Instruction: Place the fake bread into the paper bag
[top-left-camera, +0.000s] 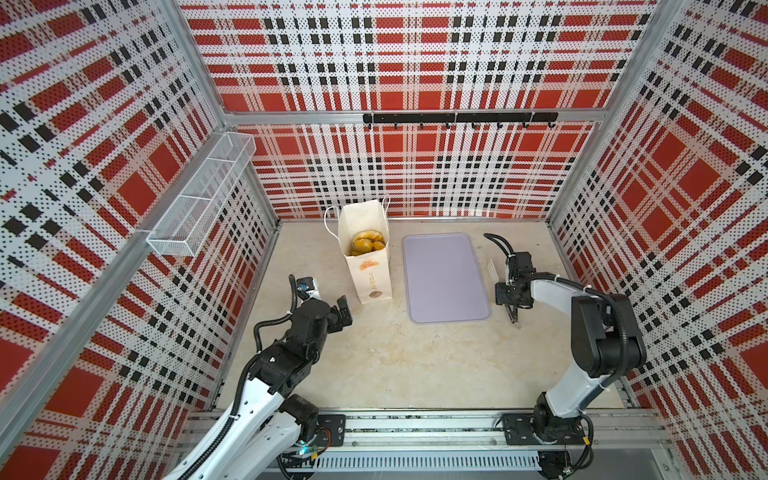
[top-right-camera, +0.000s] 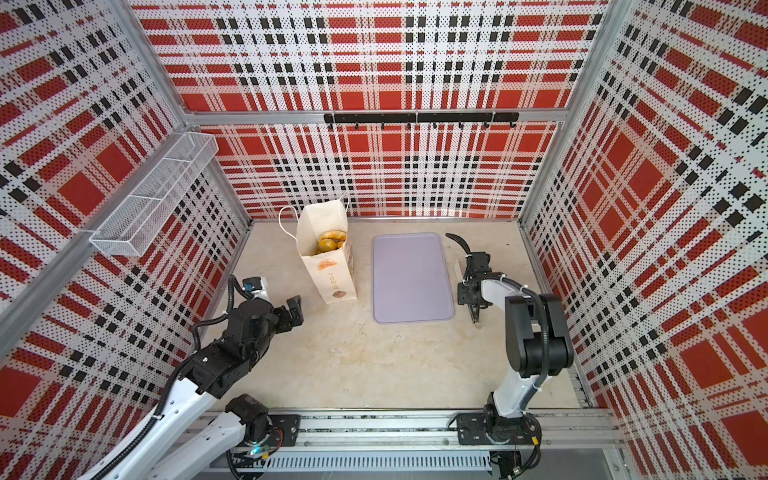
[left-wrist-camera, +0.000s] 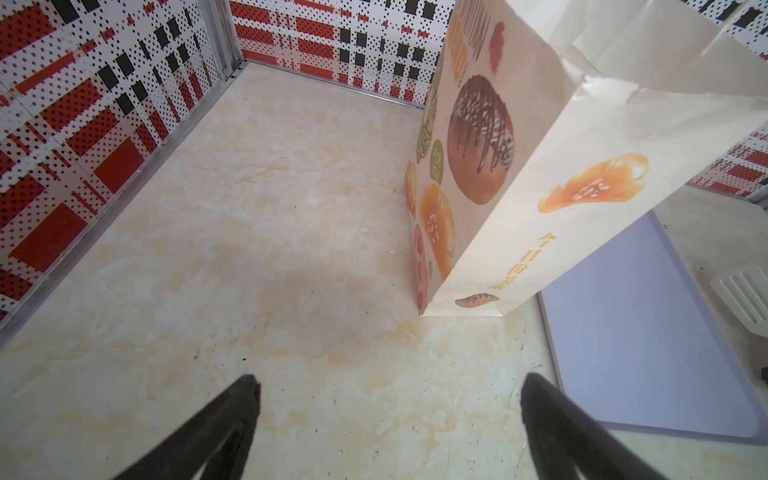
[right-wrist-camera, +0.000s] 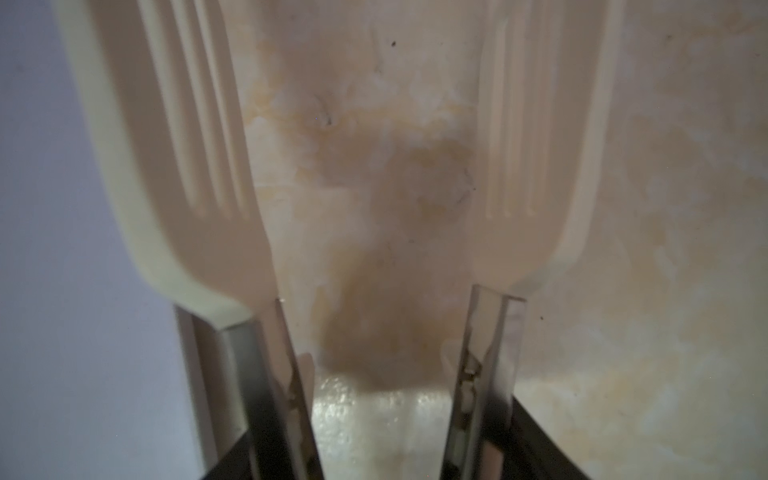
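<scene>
The left gripper (top-left-camera: 341, 312) hangs high over the table (top-left-camera: 395, 365) with its two dark fingers (left-wrist-camera: 232, 415) spread wide and nothing between them, only bare tabletop showing in the gap in the left wrist view. Just beyond its fingertips and off to one side stands the paper bag (top-left-camera: 368, 270), upright, near the gripper but not touching it. The bread (top-left-camera: 366, 242) lies inside that bag: several glossy golden pieces show through the open mouth in both top views, piled together well below the rim and well apart from either gripper. How many pieces there are cannot be told. On the far side of the bag from the left gripper lies a flat lilac tray (top-left-camera: 444, 278), which sits between the bag and the right gripper (right-wrist-camera: 380, 453). That gripper is clamped around a pair of tongs (top-left-camera: 491, 268), its fingers pressing on the outside of the two steel arms. The two cream slotted blades stand apart from each other ahead of the gripper, pointing toward the back wall, and only tabletop and shadow show between them. The tray's long edge runs just beside the tongs, on the bag's side of them. Whether the blades touch the table cannot be told.
</scene>
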